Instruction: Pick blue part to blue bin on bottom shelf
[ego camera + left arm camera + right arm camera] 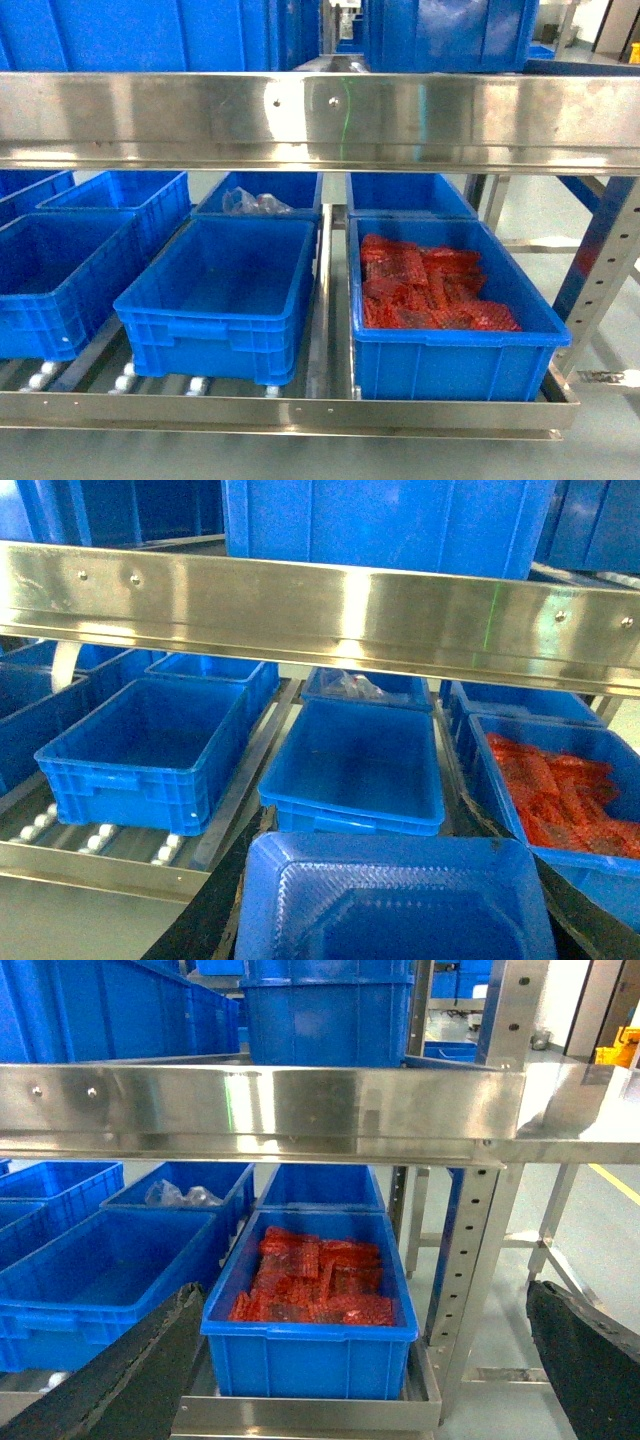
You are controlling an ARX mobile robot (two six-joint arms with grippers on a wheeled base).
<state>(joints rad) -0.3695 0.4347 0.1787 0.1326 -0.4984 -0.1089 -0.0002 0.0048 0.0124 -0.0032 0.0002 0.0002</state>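
Left gripper (385, 880): clamped on the blue part, dark fingers (205, 915) pressing its two sides; seen only in the left wrist view.
Blue part (390, 910): held low in the foreground of the left wrist view, textured bevelled face toward the camera, out in front of the rack and short of the bottom shelf; not inside any bin.
Right gripper (365, 1295): spread wide, nothing between the dark fingers (135, 1370); facing the right end of the rack.
Blue bin (205, 345): middle of the front row on the bottom shelf, open top up, nothing seen inside; directly beyond the held part in the left wrist view.
Bottom shelf (290, 410): stainless front lip along the bins' bases, white rollers (125, 380) showing under the left and middle bins.
Red-packet tote (450, 370): just beside the blue bin on its right, parted from it by a steel rail; heaped with red bubble-wrap packets (425, 285).
Left bins (60, 300): more blue totes on the left side of the same tier, one in front, others behind.
Rear bin (265, 185): straight behind the blue bin, holding a crumpled clear plastic bag (255, 203).
Upper shelf rail (320, 110): broad shiny steel band across all three views, two screws near its middle, further blue totes standing above it.
Rack upright (475, 1250): perforated steel post at the right end, beside the red-packet tote.
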